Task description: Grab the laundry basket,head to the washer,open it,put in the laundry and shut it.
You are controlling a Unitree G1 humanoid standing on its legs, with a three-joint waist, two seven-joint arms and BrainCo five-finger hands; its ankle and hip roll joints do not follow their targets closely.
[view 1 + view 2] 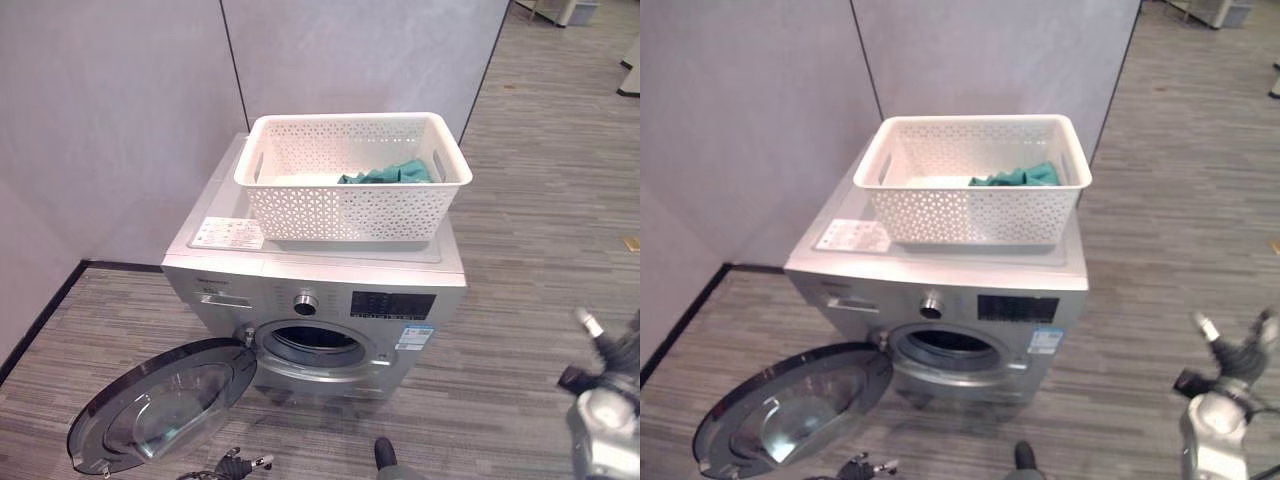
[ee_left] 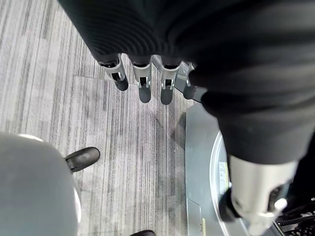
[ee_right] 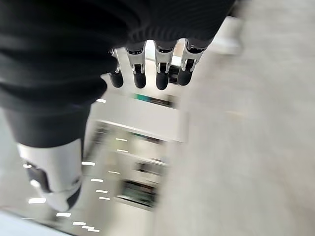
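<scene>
The laundry basket (image 1: pixel 352 178) sits on top of the washer (image 1: pixel 315 300), with green laundry (image 1: pixel 388 172) lying in its right part. Nearest, below the washer's front, the round door (image 1: pixel 160 405) hangs open to the left. The left hand (image 2: pixel 142 81) is low beside that door, fingers straight and empty. The right hand (image 1: pixel 600 355) hovers to the washer's right, fingers spread and empty. Grey panels (image 1: pixel 120 110) stand behind the washer.

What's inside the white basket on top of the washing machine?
Some teal laundry lies in the white basket, bunched toward the right end. The holey front wall covers the bottom, so anything lying flatter can't be seen.
</scene>
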